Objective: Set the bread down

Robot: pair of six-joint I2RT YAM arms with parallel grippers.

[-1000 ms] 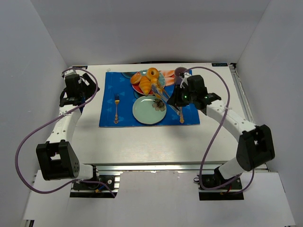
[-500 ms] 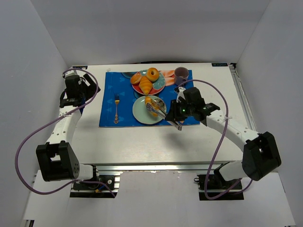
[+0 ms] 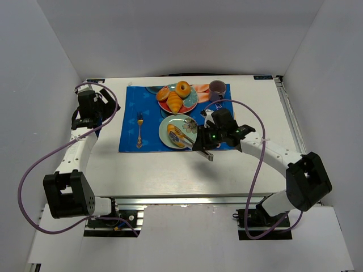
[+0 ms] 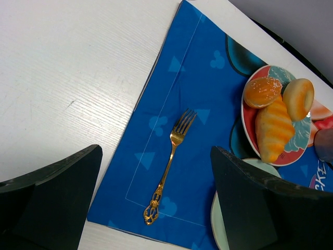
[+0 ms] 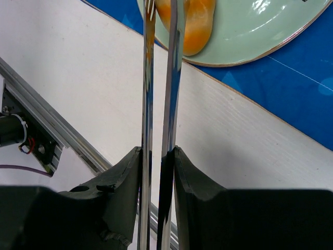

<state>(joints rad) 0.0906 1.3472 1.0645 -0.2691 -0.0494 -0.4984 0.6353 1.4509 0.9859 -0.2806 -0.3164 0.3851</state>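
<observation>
Right hand: black fingers clenched on the handle end of slim metal tongs. The two polished, flat blades run almost parallel, close together. Their tips reach a bread roll, one blade lying across it: golden-orange, glossy, elongated. From the top view the roll sits at the pale green plate, toward its near side. I cannot tell whether it rests on the glaze or hangs just above it. The plate is round and smooth, with a thin darker rim, and sits on a blue placemat printed with pale triangles.

Left hand: released, blunt black fingers spread wide, above the mat's left edge and gripping nothing. Between them I see a gold fork with an ornate handle, lying flat on the mat.

Far side: a red plate carries a ridged croissant roll, a round orange bun and a ring doughnut, all touching. A purple cup stands just right of it. The worktop is white with faint wood grain.
</observation>
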